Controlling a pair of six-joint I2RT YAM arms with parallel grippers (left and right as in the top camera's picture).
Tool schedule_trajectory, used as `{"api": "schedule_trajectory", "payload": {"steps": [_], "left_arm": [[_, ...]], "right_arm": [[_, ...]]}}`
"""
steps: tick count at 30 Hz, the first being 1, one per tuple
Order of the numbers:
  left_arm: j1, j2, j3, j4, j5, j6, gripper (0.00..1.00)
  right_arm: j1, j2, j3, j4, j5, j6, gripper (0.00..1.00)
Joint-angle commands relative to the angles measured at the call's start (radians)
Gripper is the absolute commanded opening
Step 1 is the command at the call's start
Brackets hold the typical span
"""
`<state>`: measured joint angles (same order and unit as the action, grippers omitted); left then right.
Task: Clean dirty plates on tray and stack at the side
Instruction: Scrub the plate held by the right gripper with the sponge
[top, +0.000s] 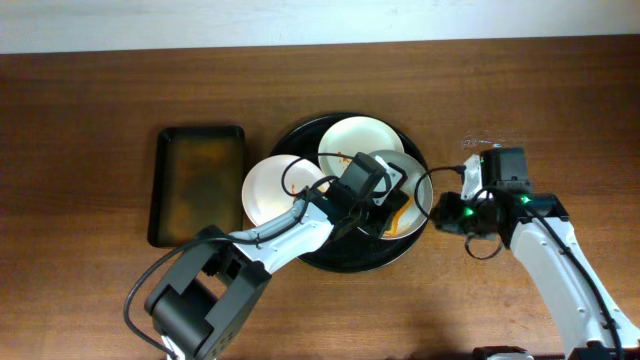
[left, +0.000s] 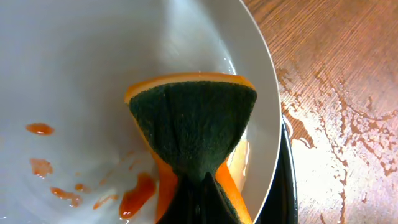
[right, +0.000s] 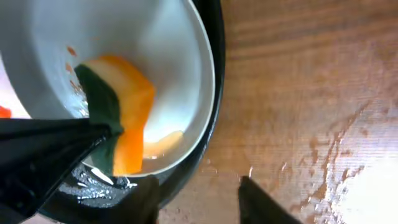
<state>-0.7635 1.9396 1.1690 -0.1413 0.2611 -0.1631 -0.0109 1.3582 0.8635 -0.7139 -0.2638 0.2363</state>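
Note:
Three white plates lie on the round black tray (top: 340, 255): one at the left (top: 272, 188) overhanging the rim, one at the back (top: 358, 140), one at the right (top: 418, 198). My left gripper (top: 383, 210) is shut on an orange sponge with a dark green face (left: 193, 124) and presses it on the right plate (left: 93, 74), near its rim. Red sauce smears (left: 140, 193) lie beside the sponge. My right gripper (right: 199, 199) is open and empty at the tray's right rim (right: 217, 37); it also shows in the overhead view (top: 441, 213). The right wrist view shows the sponge (right: 121, 124) on that plate (right: 174, 56).
A smaller rectangular dark tray (top: 195, 185) with a brownish floor stands left of the round tray. The wood tabletop right of the tray is wet (left: 336, 155). My left arm (top: 270, 240) crosses the tray's front left.

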Motion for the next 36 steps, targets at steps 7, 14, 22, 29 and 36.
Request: {"api": "schedule_trajectory", "payload": {"steps": [7, 14, 22, 29, 36], "left_arm": [[0.000, 0.009, 0.014, -0.020, -0.015, -0.009, 0.00], [0.000, 0.009, 0.014, -0.021, -0.015, -0.009, 0.00], [0.001, 0.009, 0.014, -0.016, -0.023, -0.009, 0.00], [0.080, 0.009, 0.015, -0.003, -0.023, -0.009, 0.00], [0.160, 0.009, 0.016, 0.036, -0.014, -0.069, 0.00]], "right_arm": [[0.000, 0.179, 0.019, 0.338, 0.066, 0.003, 0.33], [0.000, 0.326, 0.020, 0.364, 0.029, 0.004, 0.37], [0.000, 0.333, 0.016, 0.298, 0.029, 0.004, 0.04], [0.000, 0.333, 0.016, 0.284, 0.033, 0.004, 0.04], [0.000, 0.333, 0.016, 0.282, 0.032, 0.004, 0.04]]}}
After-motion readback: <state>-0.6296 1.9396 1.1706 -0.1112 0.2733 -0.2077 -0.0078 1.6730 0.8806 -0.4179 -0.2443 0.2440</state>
